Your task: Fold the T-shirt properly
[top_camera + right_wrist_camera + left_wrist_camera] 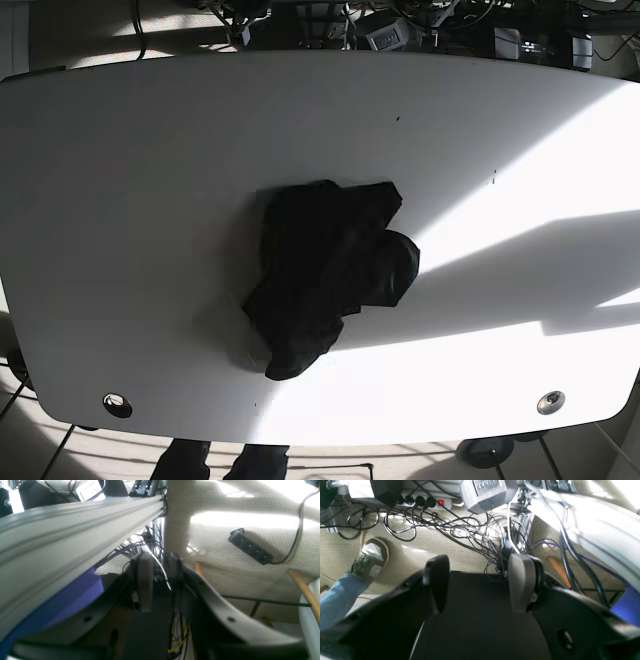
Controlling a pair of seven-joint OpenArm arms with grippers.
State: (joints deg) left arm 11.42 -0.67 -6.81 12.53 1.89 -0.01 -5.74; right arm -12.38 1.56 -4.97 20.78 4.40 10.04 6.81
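A black T-shirt (325,275) lies crumpled in a heap near the middle of the white table (150,150). The gripper tips show at the top edge of the base view. In the left wrist view my left gripper (480,580) is open with nothing between its fingers, looking at the floor beside the table's edge (595,530). My right gripper (160,580) hangs below the table's grey rail (62,530). Its fingers stand almost together, holding nothing. The shirt appears in neither wrist view.
Tangled cables (470,530) and a white power strip (430,502) cover the carpet under the table. A person's shoe (371,558) stands at the left. A black power strip (250,546) lies on the carpet. Purple parts (75,597) sit under the rail.
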